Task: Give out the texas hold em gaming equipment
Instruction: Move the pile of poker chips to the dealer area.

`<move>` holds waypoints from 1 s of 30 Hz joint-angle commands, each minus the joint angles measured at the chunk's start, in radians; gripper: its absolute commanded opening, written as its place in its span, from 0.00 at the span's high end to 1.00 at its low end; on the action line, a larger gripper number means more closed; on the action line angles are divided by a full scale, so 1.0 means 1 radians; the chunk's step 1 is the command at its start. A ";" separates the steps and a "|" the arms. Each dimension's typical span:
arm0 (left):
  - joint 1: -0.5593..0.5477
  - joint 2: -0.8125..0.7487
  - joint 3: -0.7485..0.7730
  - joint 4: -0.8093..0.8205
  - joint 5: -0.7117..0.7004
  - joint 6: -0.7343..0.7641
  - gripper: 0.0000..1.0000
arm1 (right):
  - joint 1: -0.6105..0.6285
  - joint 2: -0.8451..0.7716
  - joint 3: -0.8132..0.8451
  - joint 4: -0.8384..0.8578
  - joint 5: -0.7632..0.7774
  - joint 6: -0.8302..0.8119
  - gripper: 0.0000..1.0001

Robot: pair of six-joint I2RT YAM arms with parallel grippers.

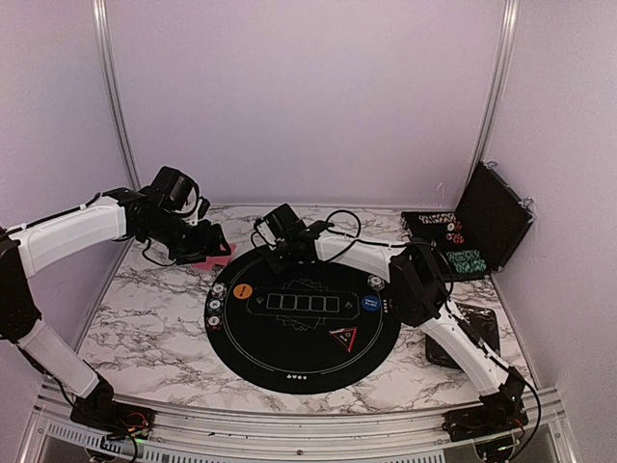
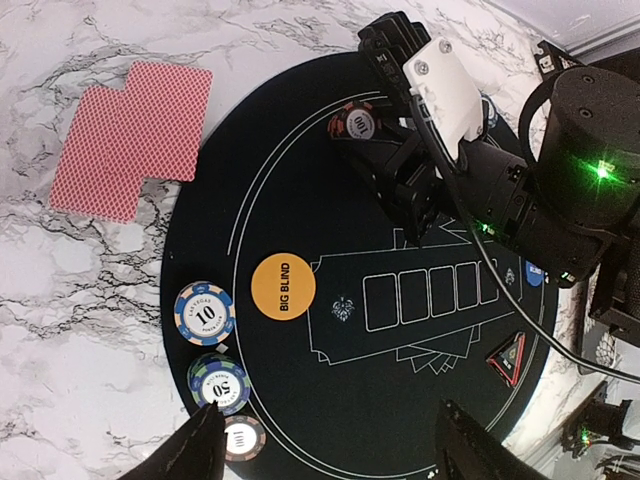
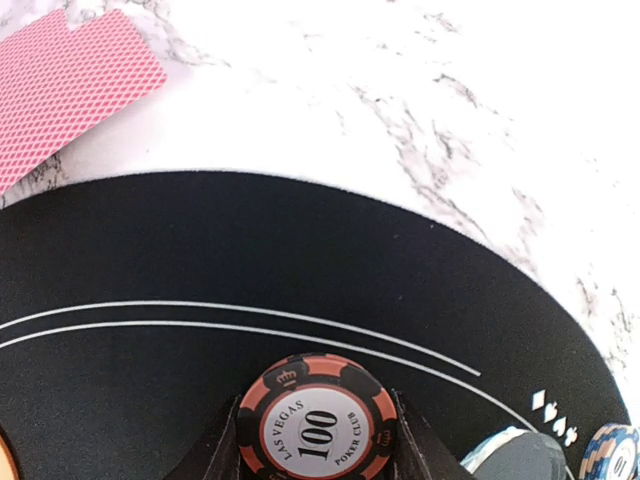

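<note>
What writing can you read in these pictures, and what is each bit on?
"BIG BLIND": orange button.
"LAS VEGAS 100 POKER CLUB": red chip.
"10": blue chip.
"50": green chip.
Blue button: lettering too small to read.

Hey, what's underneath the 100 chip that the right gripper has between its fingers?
The black mat shows next to the 100 chip, just inside its white lines. The right gripper holds it by its edges. Whether it rests on the mat or on more chips is hidden.

A matt black mat on a glossy marble-patterned table; the 100 chip looks smooth plastic.
</note>
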 commanded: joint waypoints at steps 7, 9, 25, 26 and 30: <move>0.006 0.022 0.008 0.042 0.035 0.015 0.27 | -0.070 0.049 0.042 0.009 0.041 -0.020 0.76; 0.006 0.025 0.006 0.046 0.038 0.014 0.27 | -0.081 0.051 0.046 0.014 0.039 -0.021 0.76; 0.010 0.051 0.009 0.051 0.051 0.016 0.27 | -0.151 0.073 0.073 0.034 0.032 -0.034 0.75; 0.010 0.053 0.009 0.051 0.050 0.016 0.27 | -0.156 0.073 0.074 0.034 0.034 -0.035 0.75; 0.010 0.058 0.013 0.052 0.051 0.015 0.27 | -0.169 0.068 0.076 0.036 0.036 -0.032 0.75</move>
